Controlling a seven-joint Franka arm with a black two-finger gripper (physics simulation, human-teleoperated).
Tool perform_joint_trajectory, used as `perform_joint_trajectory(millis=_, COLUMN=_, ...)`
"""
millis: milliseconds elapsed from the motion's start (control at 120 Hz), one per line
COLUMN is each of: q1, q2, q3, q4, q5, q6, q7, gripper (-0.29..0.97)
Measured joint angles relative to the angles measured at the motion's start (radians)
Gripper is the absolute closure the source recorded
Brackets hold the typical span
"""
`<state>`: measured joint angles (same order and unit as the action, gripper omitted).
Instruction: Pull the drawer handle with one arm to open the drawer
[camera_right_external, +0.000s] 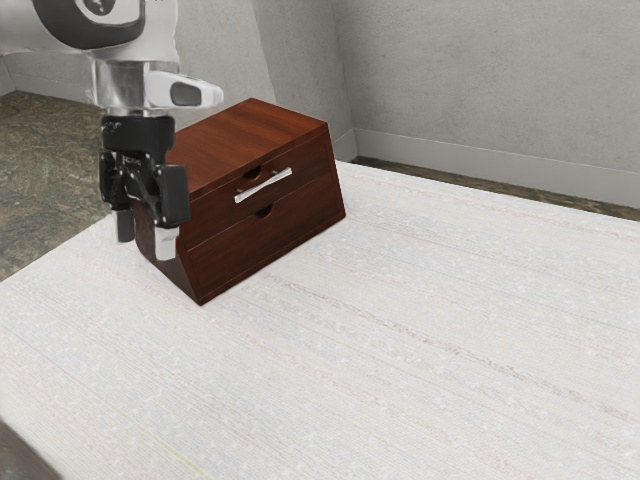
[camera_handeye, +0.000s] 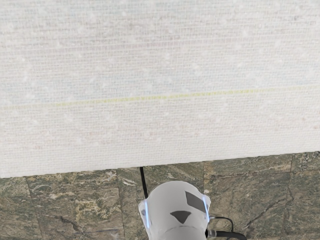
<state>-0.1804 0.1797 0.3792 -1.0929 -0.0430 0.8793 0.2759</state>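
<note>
Exterior view. The jaws are hanging fingers-down beside the end of the cabinet (camera_right_external: 250, 130) nearest the arm. They are standing spread apart and gripping nothing; whether a finger is brushing the wood cannot be told. The drawer handle (camera_right_external: 263, 185), a silver bar on the upper drawer (camera_right_external: 310, 158), is lying at about 2 o'clock from the jaws, its long axis running from 8 to 2 o'clock. The drawer is sitting flush, not yet pulled. The cabinet is standing on the table (camera_right_external: 420, 350).
</note>
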Motion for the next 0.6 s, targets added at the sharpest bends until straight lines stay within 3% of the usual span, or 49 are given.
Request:
perform_joint_trajectory(millis=167, q1=-0.001, q2=0.018, q3=0.01, q4=-0.012, q5=-0.005, q6=0.265, q7=0.149, gripper=0.0)
perform_joint_trajectory(millis=217, q1=0.043, q2=0.041, q3=-0.007, q4=0.012, q5=-0.005, q6=0.316, q7=0.191, gripper=0.0)
perform_joint_trajectory(millis=308, q1=0.326, q2=0.098, q3=-0.285, q4=0.077, q5=0.007, q6=0.41, q7=0.298, gripper=0.0)
perform_joint_trajectory(millis=358, q1=0.402, q2=0.163, q3=-0.376, q4=0.142, q5=0.047, q6=0.458, q7=0.352, gripper=0.0)
perform_joint_trajectory(millis=483, q1=0.435, q2=0.4, q3=-0.432, q4=0.413, q5=0.125, q6=0.541, q7=0.467, gripper=0.0)
perform_joint_trajectory(millis=600, q1=0.389, q2=0.407, q3=-0.438, q4=0.468, q5=0.207, q6=0.545, q7=0.534, gripper=0.01)
